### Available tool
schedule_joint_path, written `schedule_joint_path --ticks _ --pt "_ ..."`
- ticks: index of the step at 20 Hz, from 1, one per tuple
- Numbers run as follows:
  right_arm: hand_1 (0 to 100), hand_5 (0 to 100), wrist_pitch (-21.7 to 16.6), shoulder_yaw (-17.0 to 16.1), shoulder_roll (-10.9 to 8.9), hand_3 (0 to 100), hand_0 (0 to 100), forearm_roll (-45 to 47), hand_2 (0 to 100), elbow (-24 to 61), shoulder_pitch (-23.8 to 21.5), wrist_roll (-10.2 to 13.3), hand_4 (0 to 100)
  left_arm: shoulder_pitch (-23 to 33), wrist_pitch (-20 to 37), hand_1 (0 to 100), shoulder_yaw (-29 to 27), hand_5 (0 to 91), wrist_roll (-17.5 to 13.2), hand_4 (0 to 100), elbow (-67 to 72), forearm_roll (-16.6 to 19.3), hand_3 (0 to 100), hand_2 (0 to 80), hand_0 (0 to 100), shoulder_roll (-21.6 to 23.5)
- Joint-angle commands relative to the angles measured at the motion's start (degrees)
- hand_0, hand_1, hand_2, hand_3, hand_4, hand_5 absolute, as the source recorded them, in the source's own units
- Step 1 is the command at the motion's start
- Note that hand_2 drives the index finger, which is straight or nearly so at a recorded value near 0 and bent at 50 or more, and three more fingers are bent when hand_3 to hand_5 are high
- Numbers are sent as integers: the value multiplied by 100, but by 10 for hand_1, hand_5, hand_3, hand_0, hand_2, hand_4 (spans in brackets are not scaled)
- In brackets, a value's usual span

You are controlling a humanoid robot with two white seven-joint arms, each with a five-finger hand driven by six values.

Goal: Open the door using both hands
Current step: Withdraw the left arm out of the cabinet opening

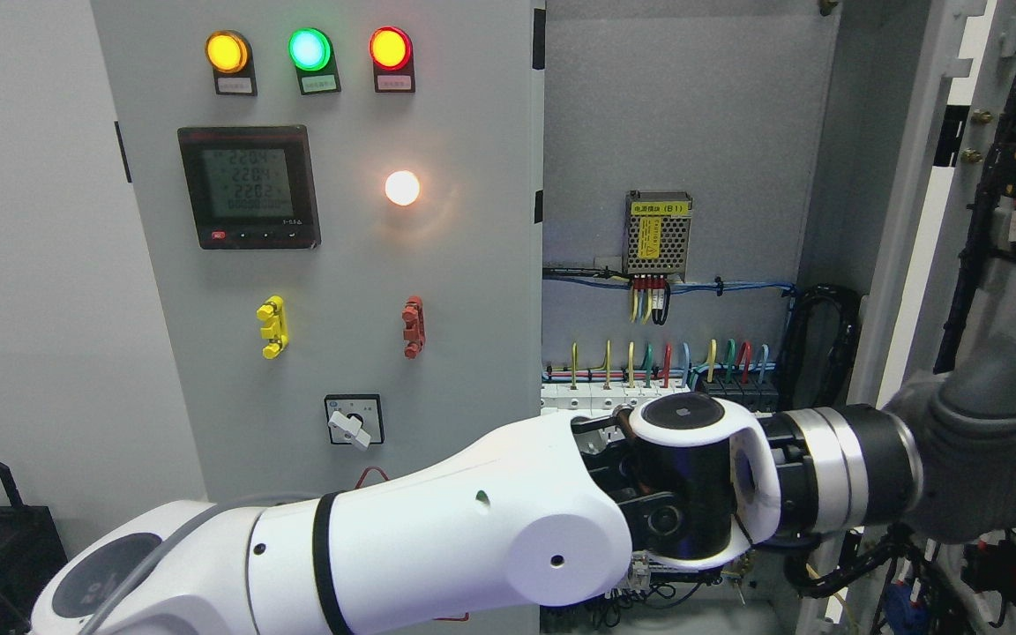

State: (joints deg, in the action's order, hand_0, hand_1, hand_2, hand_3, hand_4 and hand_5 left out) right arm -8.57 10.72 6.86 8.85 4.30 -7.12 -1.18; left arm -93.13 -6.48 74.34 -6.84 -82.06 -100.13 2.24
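Note:
The grey cabinet's left door (437, 291) is closed and carries lamps, a meter and switches. The right door (914, 220) stands swung open to the right, showing its inner face with black wiring (997, 176). My left arm (473, 520) comes in from the lower left and reaches across the open cabinet. Its grey hand (980, 445) sits at the open right door's lower inner side, partly cut off by the picture's edge. Whether it touches the door is unclear. My right arm is out of view.
Inside the cabinet (676, 115) hang a yellow-labelled power supply (658, 234) and a row of breakers with coloured wires (640, 379). More cables (958, 582) hang at the lower right. A dark object (5, 529) stands at the far lower left.

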Motion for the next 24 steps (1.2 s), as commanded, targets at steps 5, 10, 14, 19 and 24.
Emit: schedule_joint_path --ticks 5,10,14,19,24 --pt "0 0 -4 0 0 0 0 -6 0 0 0 4 0 954 -222 0 -7 0 -528 31 -1514 309 0 0 0 2411" --pt "0 0 -4 0 0 0 0 2 0 0 0 4 0 1788 -222 0 -25 0 -1038 30 -2032 758 0 0 0 3422" --pt "0 0 -4 0 0 0 0 2 0 0 0 4 0 2553 -222 0 -25 0 -1126 31 -2629 828 0 0 0 4502" --pt "0 0 -4 0 0 0 0 2 0 0 0 4 0 3309 -204 0 -24 0 -1144 31 -2833 933 0 0 0 5864" --pt "0 0 -4 0 0 0 0 2 0 0 0 12 0 4283 -187 0 -25 0 -1451 31 -2798 1153 0 0 0 7245"
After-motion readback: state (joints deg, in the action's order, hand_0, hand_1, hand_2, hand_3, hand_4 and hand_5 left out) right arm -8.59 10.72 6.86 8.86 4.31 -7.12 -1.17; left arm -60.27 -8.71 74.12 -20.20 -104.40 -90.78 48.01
